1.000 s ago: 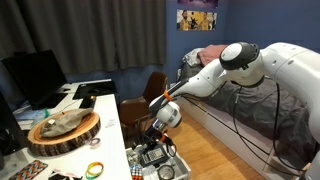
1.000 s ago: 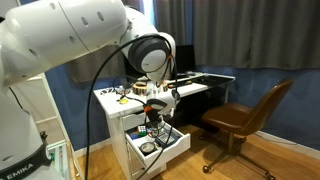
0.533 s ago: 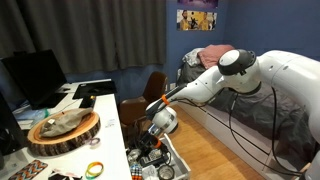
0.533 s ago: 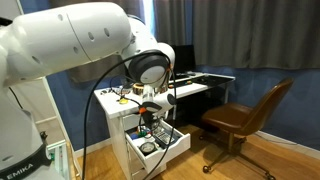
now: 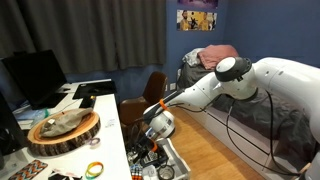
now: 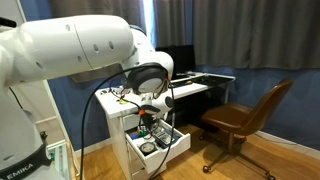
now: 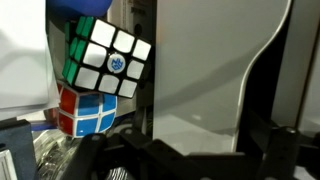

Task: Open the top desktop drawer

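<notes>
The top desktop drawer (image 6: 166,146) is a shallow white drawer. It stands pulled out of the white desk unit and holds small clutter; it also shows in an exterior view (image 5: 158,163). My gripper (image 5: 152,134) hangs low over the drawer's contents, seen in both exterior views (image 6: 147,122). In the wrist view the gripper (image 7: 190,150) has its dark fingers (image 7: 285,150) spread wide, with a white drawer panel (image 7: 200,90) between them. A Rubik's cube (image 7: 106,58) and a red, blue and white cube (image 7: 82,112) lie to the left.
A brown office chair (image 6: 250,115) stands right of the desk unit. On the desk top (image 5: 108,128) are a round wooden tray (image 5: 62,130), a monitor (image 5: 33,78) and a yellow ring (image 5: 95,168). A bed (image 5: 215,70) is behind the arm.
The arm has bent lower and my gripper has sunk a little towards the drawer's contents. The drawer stands out about as far as before.
</notes>
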